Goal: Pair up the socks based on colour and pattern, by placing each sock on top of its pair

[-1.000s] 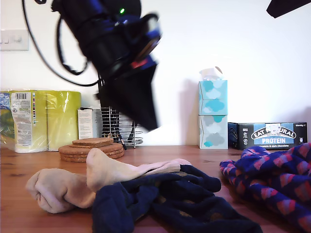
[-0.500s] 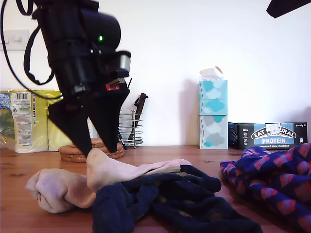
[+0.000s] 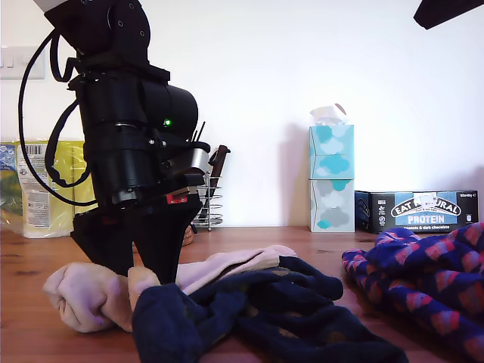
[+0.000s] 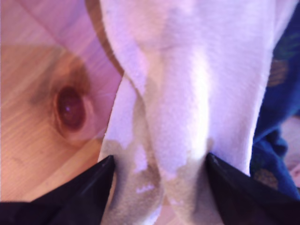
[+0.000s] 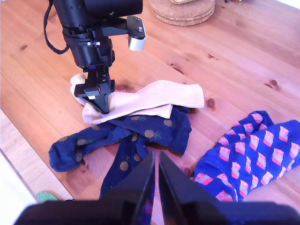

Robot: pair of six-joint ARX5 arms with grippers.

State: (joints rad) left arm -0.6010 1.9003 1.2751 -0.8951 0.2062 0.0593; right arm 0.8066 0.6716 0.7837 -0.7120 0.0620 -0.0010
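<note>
Exterior view: my first gripper (image 3: 136, 266) stood on the pale socks (image 3: 87, 296) at table (image 3: 23, 333) front, view's left.

First wrist view: jaws straddled the pale fold, not yet closed; best to pinch one layer only.

Second wrist view: my second gripper (image 5: 155, 165) hung clenched, empty. Counted: 2 pale, 2 navy socks (image 5: 140, 136), 2 checked socks (image 5: 253, 154).

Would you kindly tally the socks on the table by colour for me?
Pale pink socks: 2
Navy spotted socks: 2
Blue socks with pink checks: 2
Total: 6
</note>
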